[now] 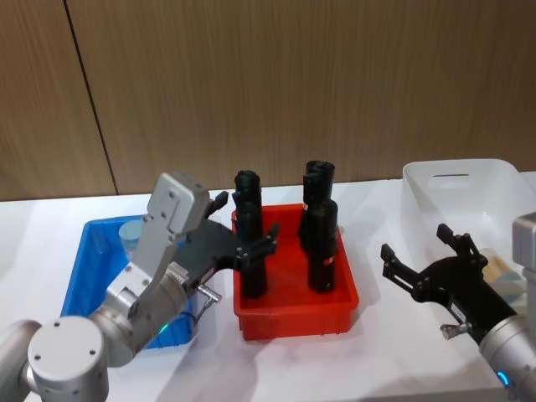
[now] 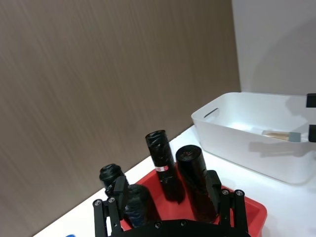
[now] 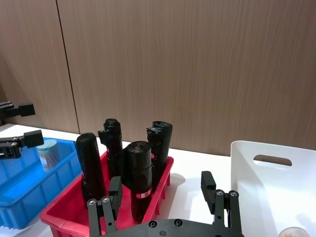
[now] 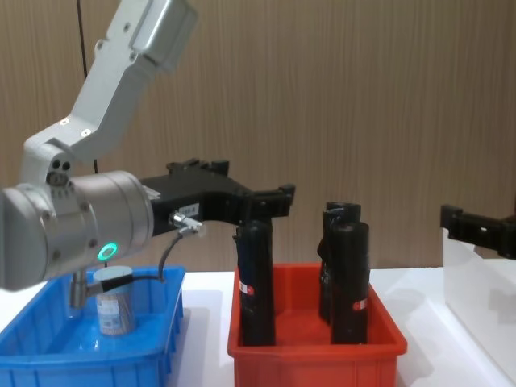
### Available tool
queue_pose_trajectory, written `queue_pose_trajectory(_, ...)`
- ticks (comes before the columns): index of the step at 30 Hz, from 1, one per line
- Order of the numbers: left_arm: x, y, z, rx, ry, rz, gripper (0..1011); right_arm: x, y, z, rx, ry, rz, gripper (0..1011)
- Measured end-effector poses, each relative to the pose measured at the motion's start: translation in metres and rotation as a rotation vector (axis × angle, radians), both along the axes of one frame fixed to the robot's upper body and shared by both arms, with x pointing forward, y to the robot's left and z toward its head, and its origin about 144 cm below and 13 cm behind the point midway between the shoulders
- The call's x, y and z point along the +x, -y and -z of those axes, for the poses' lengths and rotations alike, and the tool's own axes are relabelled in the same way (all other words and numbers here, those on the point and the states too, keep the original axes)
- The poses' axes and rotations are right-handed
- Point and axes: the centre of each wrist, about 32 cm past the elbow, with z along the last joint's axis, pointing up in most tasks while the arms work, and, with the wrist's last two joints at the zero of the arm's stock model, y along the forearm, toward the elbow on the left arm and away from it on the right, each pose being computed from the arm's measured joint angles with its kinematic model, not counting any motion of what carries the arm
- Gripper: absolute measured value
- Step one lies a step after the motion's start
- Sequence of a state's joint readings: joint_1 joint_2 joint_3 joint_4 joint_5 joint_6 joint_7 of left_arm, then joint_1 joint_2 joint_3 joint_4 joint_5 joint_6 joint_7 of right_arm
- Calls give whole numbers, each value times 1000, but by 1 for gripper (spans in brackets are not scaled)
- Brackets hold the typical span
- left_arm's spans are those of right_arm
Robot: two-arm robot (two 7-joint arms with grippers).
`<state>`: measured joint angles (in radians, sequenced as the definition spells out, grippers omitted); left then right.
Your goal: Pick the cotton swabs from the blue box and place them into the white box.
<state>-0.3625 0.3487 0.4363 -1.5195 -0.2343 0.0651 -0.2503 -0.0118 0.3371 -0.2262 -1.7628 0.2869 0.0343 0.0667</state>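
Surface: white table [image 1: 293, 368], bare between the bins. Brown wood-panel wall [image 1: 293, 84] runs behind it.

Three bins in a row across the table:
- Blue box [image 1: 84, 268] on the robot's left. One cotton swab jar [image 3: 48, 154] stands upright in its far part, pale blue lid up, partly hidden by the left arm in the head view.
- Red bin [image 1: 297, 322] in the middle, just beside the blue box. Four black cylinders [image 1: 322, 251] stand upright in it, two in front and two behind, with red-white labels low on the front pair.
- White box [image 1: 419, 209] on the robot's right, set apart from the red bin, handle slot in its far wall. A second cotton swab jar [image 2: 281, 135] lies on its side on the floor of the box, lid toward the near wall.

Left gripper [image 1: 243, 224]: raised, over the seam between blue box and red bin, about level with the cylinder tops in the chest view. Jaws spread wide, nothing between them.

Right gripper [image 1: 414, 243]: over the table between red bin and white box, close to the white box's left wall. Jaws spread, empty.
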Motion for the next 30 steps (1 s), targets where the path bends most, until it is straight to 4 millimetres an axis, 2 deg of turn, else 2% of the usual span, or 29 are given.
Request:
queue_pose_trajectory(17, -35, 6, 18, -21, 56, -153, 1004, -1, 0, 0, 1, 2, -1, 1001)
queue_pose_trajectory(30, -39, 7, 20, -25, 62, -171, 1004, 1, -1, 0, 1, 2, -19, 1002)
